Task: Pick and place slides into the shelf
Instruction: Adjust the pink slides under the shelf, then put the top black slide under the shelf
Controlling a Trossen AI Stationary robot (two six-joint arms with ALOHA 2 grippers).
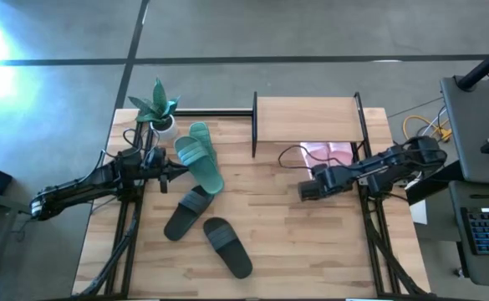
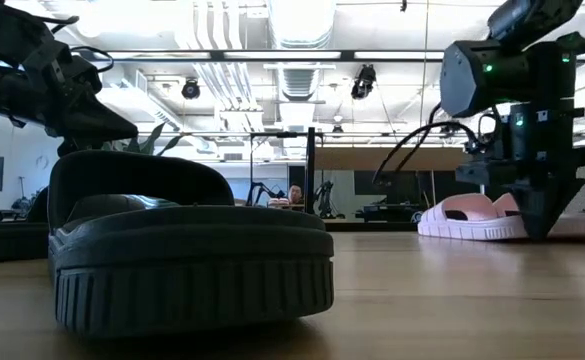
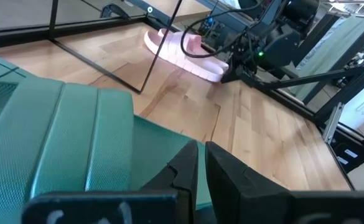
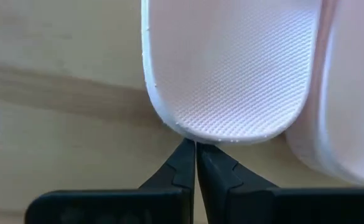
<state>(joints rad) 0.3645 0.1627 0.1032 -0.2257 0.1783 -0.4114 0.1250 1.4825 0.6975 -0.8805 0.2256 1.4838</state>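
The shelf (image 1: 307,117) stands at the table's far side. Two pale pink slides (image 1: 328,155) lie side by side on their soles at its near edge, partly under its top board. My right gripper (image 4: 196,149) is shut and points down at the rounded end of one pink slide (image 2: 472,215). Two teal slides (image 1: 201,155) lie overlapping at far left. My left gripper (image 3: 200,158) hangs shut above one of them (image 3: 76,143), raised off the table (image 2: 112,125). Two black slides (image 1: 185,213), (image 1: 227,247) lie apart on their soles nearer the front. My right gripper's shut fingertips (image 4: 188,155) come from above, pointing down, and stand right at the rim of the pink slide's rounded end (image 4: 219,132). Whether they touch that rim, I cannot tell. The slide lies flat on the table.
A potted plant (image 1: 156,109) stands at the far left corner beside the teal slides. Bare tabletop (image 1: 311,242) stretches across the front right. Cables loop near the right arm (image 1: 290,155). A desk with a keyboard (image 1: 486,230) sits beyond the right edge.
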